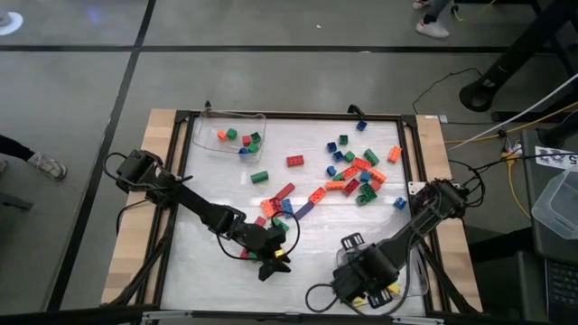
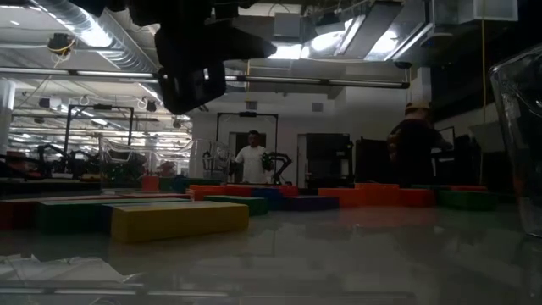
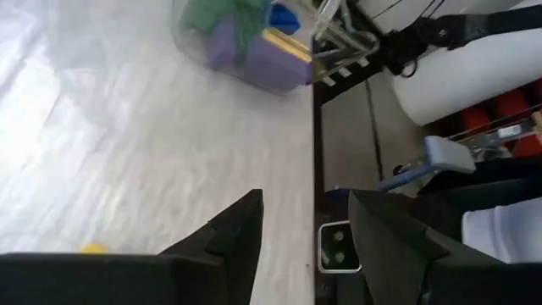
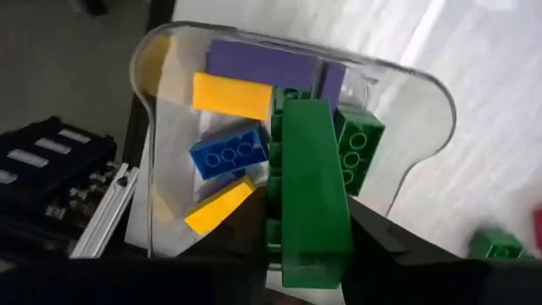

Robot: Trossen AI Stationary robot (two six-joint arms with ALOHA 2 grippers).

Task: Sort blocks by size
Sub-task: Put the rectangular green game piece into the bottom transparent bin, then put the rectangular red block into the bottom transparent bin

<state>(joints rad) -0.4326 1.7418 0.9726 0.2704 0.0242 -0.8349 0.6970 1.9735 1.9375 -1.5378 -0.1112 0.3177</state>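
Many coloured studded blocks [image 1: 354, 171] lie scattered on the white table top, mostly centre and right. A clear tray [image 1: 230, 135] at the far left holds several short blocks. A clear tray [image 4: 398, 102] at the near right holds long purple, yellow, blue and green blocks. My right gripper [image 4: 309, 250] is over that tray, opening around a long green block [image 4: 309, 186]; it also shows in the high view [image 1: 366, 275]. My left gripper [image 3: 305, 229] is open and empty above the table's near edge, left of that tray, and also shows in the high view [image 1: 275, 262]. My right gripper is around the long green block at its two long sides [image 4: 339, 241], near the end closest to the wrist, between the two fingers [image 4: 377, 241]. The block reaches forward out of the fingers over the tray's green blocks. I cannot tell whether it touches them.
A few blocks lie by my left gripper, among them a green block [image 1: 280, 239] and a red one [image 1: 244, 254]. A long yellow block [image 2: 178, 220] lies close in the low view. The black frame [image 1: 411, 162] edges the table. People stand in the room beyond.
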